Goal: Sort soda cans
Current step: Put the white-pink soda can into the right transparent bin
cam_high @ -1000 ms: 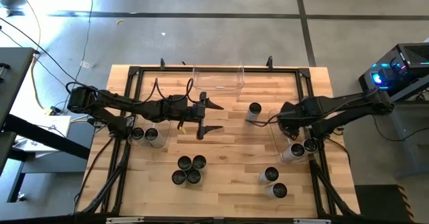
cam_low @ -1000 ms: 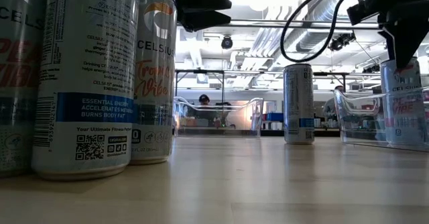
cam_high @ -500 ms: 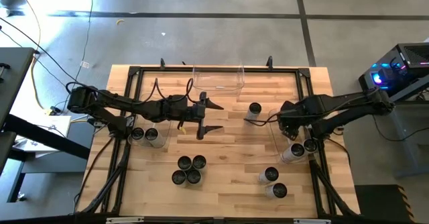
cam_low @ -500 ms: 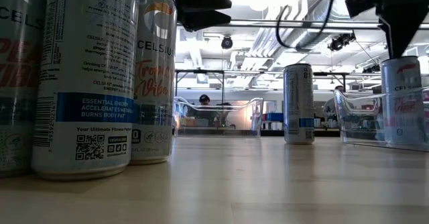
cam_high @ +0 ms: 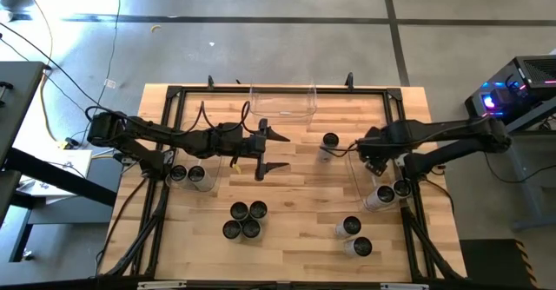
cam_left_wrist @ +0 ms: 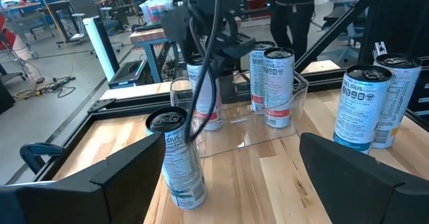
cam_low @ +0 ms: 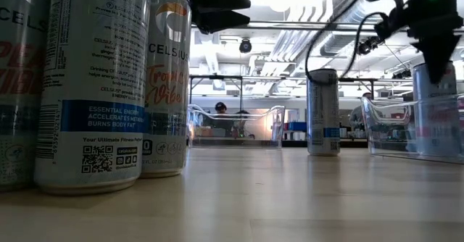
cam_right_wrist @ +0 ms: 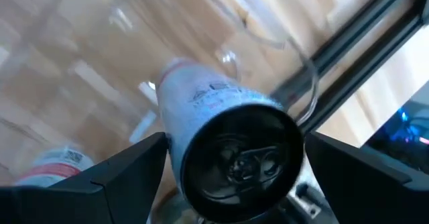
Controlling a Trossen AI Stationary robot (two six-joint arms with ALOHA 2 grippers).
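Clear right bin (cam_high: 358, 179) holds three soda cans (cam_high: 383, 194) under the open, empty right gripper (cam_high: 372, 158); one can (cam_high: 329, 142) stands just outside. Left gripper (cam_high: 276, 151) open mid-bench (cam_high: 295, 238)

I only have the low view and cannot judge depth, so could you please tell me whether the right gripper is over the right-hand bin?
Observer: Yes. From above, the right gripper hovers over the clear bin at the table's right edge.
Operator: Thank you. Is it holding anything?
Observer: No. Its wrist view shows a can standing below its open fingers, ungripped.
Operator: And where is the left gripper?
Observer: The left gripper hangs open over mid-table, to the left of a lone can.
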